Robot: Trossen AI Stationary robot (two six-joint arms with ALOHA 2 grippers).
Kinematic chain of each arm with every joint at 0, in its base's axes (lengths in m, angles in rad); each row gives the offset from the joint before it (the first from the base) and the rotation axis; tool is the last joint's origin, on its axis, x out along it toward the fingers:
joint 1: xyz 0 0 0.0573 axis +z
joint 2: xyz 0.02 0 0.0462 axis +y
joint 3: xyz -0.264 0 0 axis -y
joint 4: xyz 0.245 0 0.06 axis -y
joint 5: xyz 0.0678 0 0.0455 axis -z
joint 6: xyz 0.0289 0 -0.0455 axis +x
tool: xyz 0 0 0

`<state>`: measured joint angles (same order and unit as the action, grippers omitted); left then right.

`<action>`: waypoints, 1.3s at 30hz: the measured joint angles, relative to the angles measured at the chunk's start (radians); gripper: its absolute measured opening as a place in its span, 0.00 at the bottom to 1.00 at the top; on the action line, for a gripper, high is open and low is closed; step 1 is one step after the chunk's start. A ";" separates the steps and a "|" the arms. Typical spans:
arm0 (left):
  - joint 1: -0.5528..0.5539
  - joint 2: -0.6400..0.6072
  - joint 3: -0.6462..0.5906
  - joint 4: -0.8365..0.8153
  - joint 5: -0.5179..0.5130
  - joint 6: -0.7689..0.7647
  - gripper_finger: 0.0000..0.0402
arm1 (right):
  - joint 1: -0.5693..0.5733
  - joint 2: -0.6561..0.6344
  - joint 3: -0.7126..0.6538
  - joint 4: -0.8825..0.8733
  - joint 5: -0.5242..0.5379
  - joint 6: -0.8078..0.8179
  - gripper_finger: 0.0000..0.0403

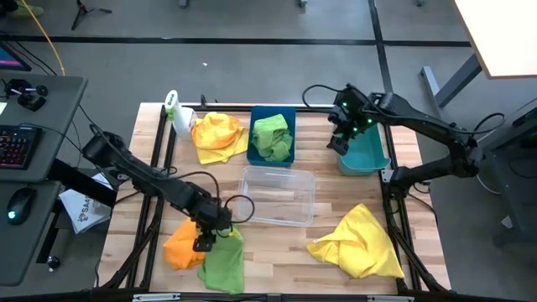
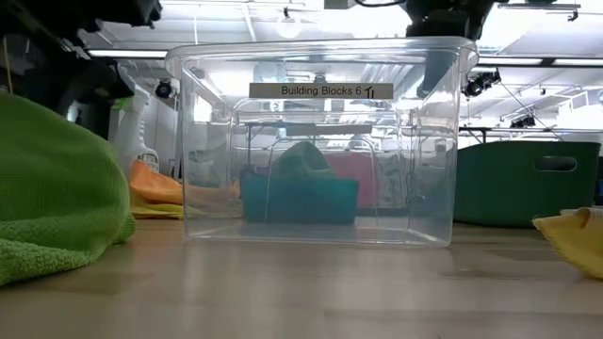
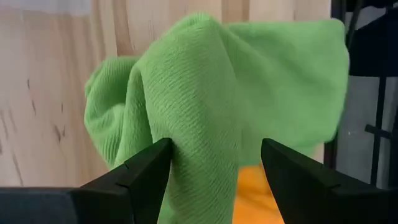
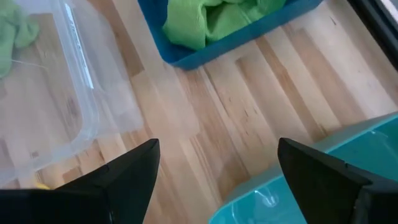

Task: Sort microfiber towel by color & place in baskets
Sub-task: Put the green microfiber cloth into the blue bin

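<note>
Two arms reach over the wooden worktop (image 1: 277,243) in the high view: the left hand (image 1: 208,236) sits low at the near left on a green towel (image 1: 223,262) that lies against an orange towel (image 1: 182,246), while the right hand (image 1: 344,132) hangs over the left rim of the teal basket (image 1: 366,154) at the far right. A clear basket (image 1: 278,195) stands mid-worktop, a blue basket (image 1: 273,137) behind it holds green cloth (image 1: 273,134), a yellow-orange towel (image 1: 218,137) lies to its left beside a white spray bottle (image 1: 178,115), and a yellow towel (image 1: 359,242) lies near right. A keyboard (image 1: 13,148) and mouse (image 1: 20,204) sit on a side desk. From the low view the clear basket (image 2: 320,141) fills the middle, its label reading "Building Blocks 6", with the green towel (image 2: 57,198) at left, the teal basket (image 2: 528,184) at right, and ceiling lights beyond. The left wrist view shows the fingers (image 3: 146,177) spread, straddling a raised fold of the green towel (image 3: 211,106), one finger touching it, orange cloth (image 3: 255,199) beneath. The right wrist view shows that hand's fingers (image 4: 134,165) wide apart, holding nothing, above bare wood (image 4: 230,112) between the clear basket (image 4: 68,93), blue basket (image 4: 217,43) and teal rim (image 4: 298,199).
</note>
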<state>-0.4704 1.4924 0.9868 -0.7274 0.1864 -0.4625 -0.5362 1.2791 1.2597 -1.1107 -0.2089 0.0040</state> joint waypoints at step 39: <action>0.673 -0.031 0.941 -0.146 -0.310 0.771 0.00 | 0.000 0.000 0.008 0.278 -0.001 0.109 0.80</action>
<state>0.2029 1.4612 1.9274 -0.8729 -0.1234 0.3087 -0.5362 1.2793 1.2680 -0.8328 -0.2096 0.1128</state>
